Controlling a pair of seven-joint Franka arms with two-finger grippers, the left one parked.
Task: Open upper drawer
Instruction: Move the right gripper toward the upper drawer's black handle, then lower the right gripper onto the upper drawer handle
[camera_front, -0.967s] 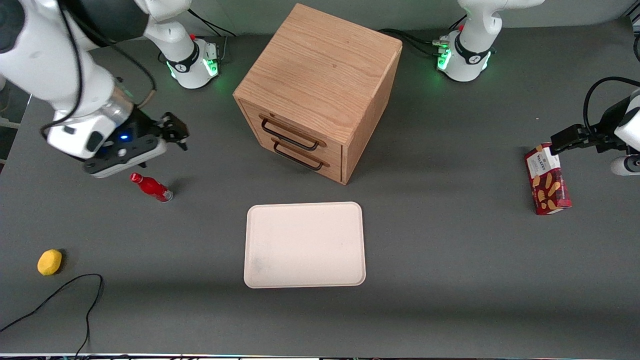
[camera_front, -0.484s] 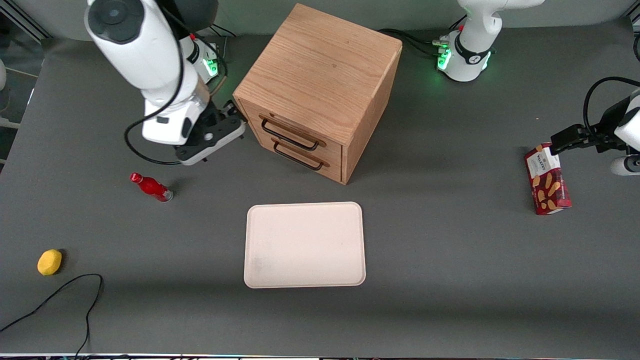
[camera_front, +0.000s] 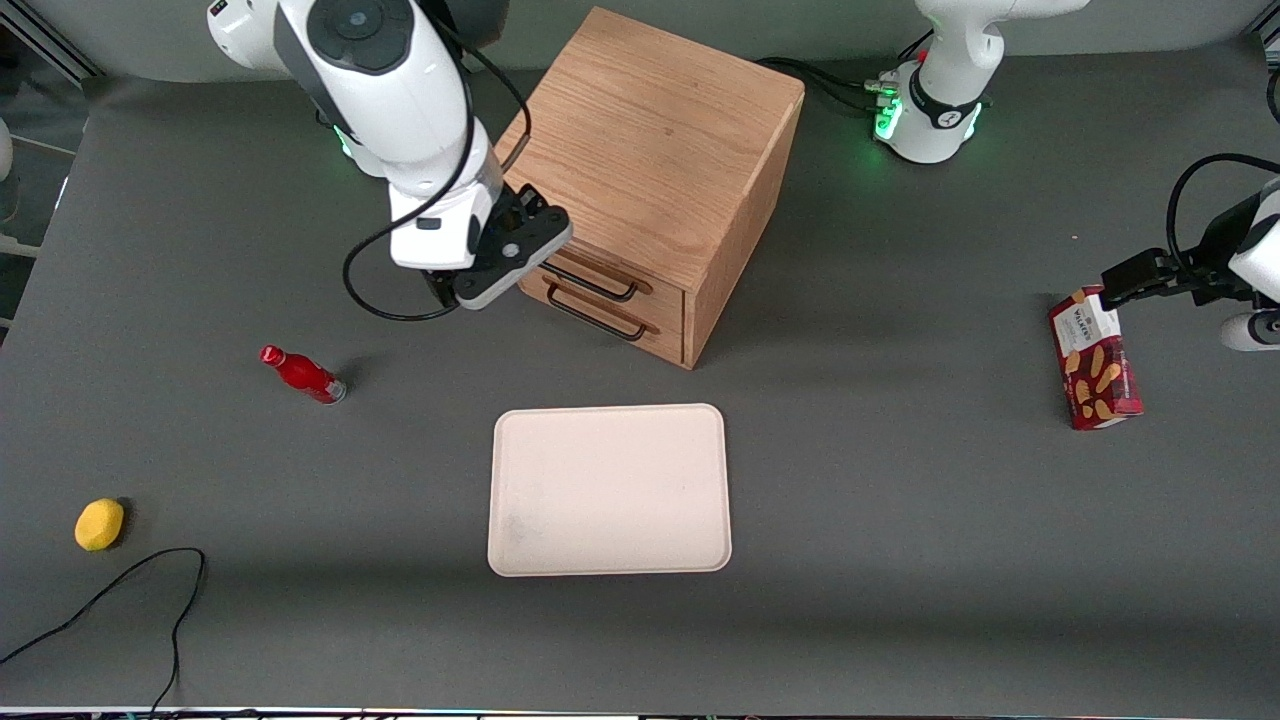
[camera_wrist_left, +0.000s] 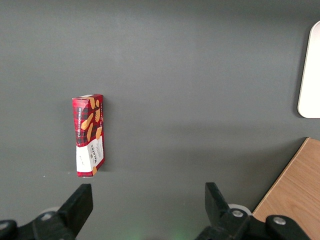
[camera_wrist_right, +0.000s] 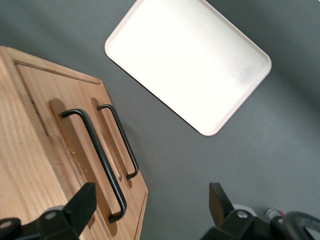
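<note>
Now gripper (camera_front: 535, 222) hovers, fingers (camera_wrist_right: 80, 206) spread, before upper drawer (camera_front: 600, 272).

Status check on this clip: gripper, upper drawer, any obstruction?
Gripper open, in front of the cabinet, holding nothing. Upper drawer shut, handle not gripped. Nothing blocks the handle.

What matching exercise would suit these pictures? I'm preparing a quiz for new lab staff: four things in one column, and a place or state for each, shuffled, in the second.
Things:
1. upper drawer
2. gripper
3. tray
4. bottle

Places or states:
A. standing on the table toward the working arm's end
B. open, in front of the cabinet, near the drawer handles
C. shut
D. bare, nearer the front camera than the cabinet

Pairs: 1-C, 2-B, 3-D, 4-A
</note>
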